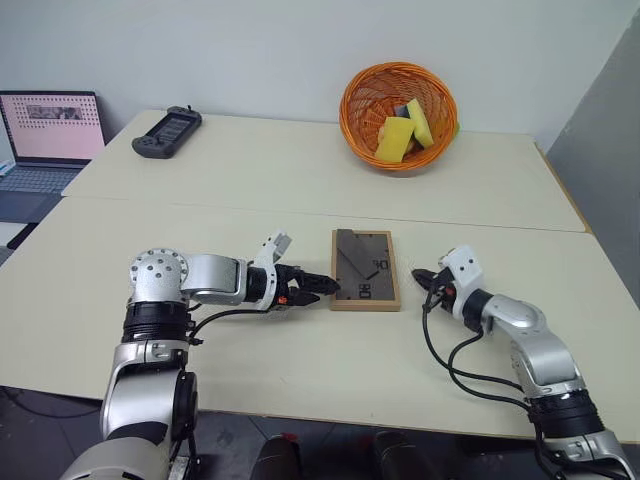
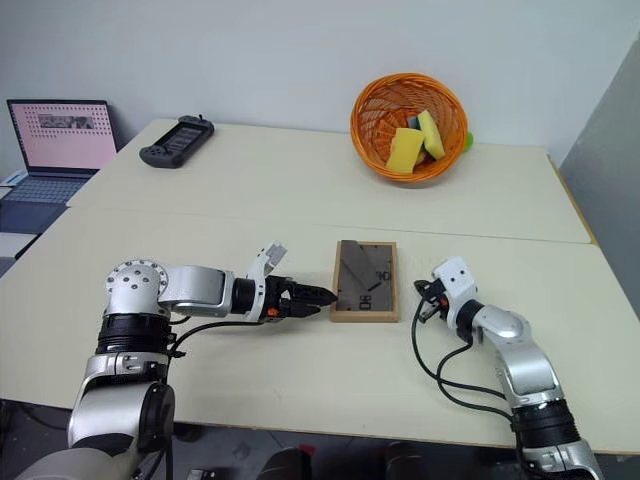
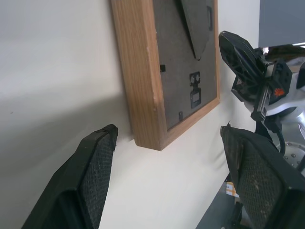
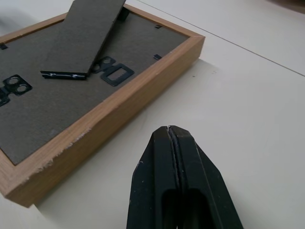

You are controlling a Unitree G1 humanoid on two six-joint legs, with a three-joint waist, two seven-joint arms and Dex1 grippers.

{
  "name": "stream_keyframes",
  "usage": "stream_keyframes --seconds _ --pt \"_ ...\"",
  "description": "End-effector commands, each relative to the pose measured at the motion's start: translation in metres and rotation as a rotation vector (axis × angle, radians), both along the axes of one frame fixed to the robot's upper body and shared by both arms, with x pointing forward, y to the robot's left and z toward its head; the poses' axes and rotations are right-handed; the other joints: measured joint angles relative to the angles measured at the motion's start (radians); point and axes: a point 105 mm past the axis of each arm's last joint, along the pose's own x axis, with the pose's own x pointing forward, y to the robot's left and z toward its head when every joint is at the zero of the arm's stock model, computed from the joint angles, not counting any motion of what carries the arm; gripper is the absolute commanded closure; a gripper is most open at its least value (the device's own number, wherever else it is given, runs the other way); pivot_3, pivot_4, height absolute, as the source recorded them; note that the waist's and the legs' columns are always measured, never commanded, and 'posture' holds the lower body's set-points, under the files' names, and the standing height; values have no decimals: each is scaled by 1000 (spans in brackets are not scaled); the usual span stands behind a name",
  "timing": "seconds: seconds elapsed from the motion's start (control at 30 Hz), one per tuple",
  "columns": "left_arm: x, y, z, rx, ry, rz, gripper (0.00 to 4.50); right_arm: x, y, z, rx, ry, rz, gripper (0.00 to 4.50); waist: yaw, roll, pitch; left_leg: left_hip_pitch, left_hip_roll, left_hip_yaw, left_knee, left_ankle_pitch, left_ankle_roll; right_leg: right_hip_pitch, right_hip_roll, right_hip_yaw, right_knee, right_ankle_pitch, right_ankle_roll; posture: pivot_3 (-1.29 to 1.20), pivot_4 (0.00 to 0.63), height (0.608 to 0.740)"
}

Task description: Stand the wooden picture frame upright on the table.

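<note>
Your wooden picture frame (image 1: 365, 270) lies face-down on the surface (image 1: 300, 180), its stand slightly raised. Your left tool (image 1: 326, 288), fingers apart, sits just beside the frame's near-left corner, so close it on that edge. Keep the right tool (image 4: 170, 143), fingers pressed together, just beside the frame's opposite edge as a brace.

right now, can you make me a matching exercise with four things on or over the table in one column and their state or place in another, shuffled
Things
1. wooden picture frame
2. left gripper
3. right gripper
4. orange basket

States or places
A. jaws shut, beside the frame
B. lying face down, stand flap showing
C. at the far edge, holding yellow sponges
D. jaws open, at the frame's edge

Pairs: 1-B, 2-D, 3-A, 4-C
</note>
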Motion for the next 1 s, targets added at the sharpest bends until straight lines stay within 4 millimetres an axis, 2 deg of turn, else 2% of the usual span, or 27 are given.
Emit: stream_keyframes --seconds 0.03,0.43,0.8,1.0 --pt "3 -1 5 -19 0 16 814 3 3 13 -2 -63 8 4500 0 0 0 0 0 0 0 0 -1 0 0 0 0 0 0 0 150 740" --pt "5 -7 3 -24 23 39 814 -9 26 18 63 -64 30 4500 0 0 0 0 0 0 0 2 -4 0 0 0 0 0 0 0 150 740" --pt "4 -7 1 -42 46 68 814 -8 27 16 66 -57 27 4500 0 0 0 0 0 0 0 2 -4 0 0 0 0 0 0 0 150 740" --pt "1 -8 1 -45 54 82 814 -5 10 8 12 -45 1 4500 1 0 0 0 0 0 0 2 -4 0 0 0 0 0 0 0 150 740"
